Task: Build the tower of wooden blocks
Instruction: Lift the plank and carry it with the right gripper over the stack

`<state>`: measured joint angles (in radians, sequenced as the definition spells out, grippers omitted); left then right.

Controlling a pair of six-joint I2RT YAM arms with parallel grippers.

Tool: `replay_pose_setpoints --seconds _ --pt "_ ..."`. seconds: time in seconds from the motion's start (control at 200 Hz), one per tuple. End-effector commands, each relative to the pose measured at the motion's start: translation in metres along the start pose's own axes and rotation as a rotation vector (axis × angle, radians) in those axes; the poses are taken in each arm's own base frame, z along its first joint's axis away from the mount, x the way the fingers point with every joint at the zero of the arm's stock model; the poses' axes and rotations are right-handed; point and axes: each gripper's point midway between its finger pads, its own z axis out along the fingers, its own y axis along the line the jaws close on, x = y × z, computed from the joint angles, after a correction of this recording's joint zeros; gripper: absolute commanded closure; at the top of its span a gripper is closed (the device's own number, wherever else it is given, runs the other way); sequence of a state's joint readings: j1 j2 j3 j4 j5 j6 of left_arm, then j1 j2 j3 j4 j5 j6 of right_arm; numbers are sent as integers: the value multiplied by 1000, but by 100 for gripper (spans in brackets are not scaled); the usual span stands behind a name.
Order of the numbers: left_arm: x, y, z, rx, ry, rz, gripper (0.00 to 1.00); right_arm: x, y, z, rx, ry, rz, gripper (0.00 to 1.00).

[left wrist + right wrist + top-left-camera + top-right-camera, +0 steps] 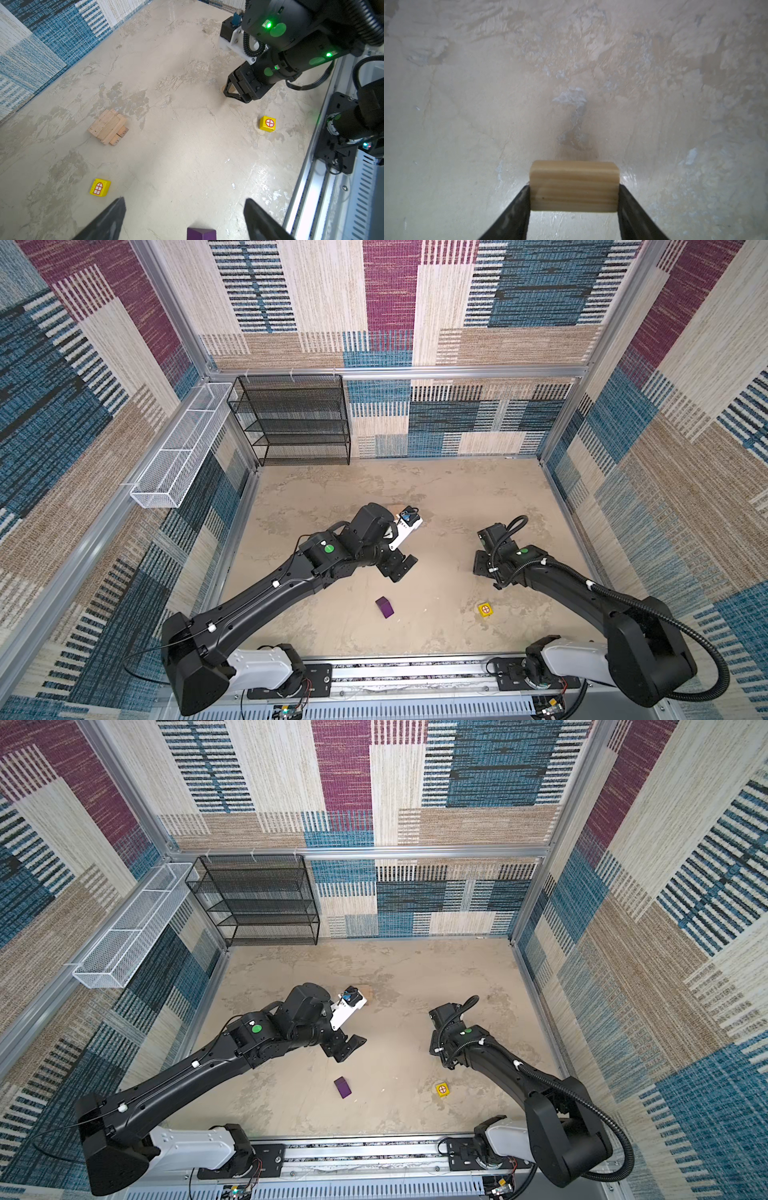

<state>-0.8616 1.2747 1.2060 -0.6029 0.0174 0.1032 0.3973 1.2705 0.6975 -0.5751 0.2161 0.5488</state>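
A low stack of tan bricks in crossed layers, the wood block tower (108,126), lies on the floor in the left wrist view. My left gripper (185,200) hangs open above the purple roof-shaped block (201,234), which lies on the floor well below the fingers. Both top views show this purple block (385,607) just in front of the left gripper (399,568). Two yellow cubes lie loose, one with a window print (100,187) and one with a circle print (267,123). My right gripper (574,187) is shut on a tan brick (574,178), held just above the floor.
A black mesh shelf (295,418) stands at the back left. A white wire basket (178,448) hangs on the left wall. An aluminium rail (415,672) with both arm bases runs along the front edge. Patterned walls enclose the floor on three sides.
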Motion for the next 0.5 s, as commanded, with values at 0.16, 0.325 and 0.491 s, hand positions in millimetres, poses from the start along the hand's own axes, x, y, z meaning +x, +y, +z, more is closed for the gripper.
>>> replay_pose_setpoints --seconds 0.16,0.325,0.491 --pt "1 27 16 -35 17 -127 28 -42 34 -29 -122 -79 -24 100" --pt "3 48 15 -44 18 -223 41 -68 67 -47 -186 -97 -60 100" --pt "3 71 5 -90 -18 -301 47 -88 112 -63 -228 -128 -129 100"
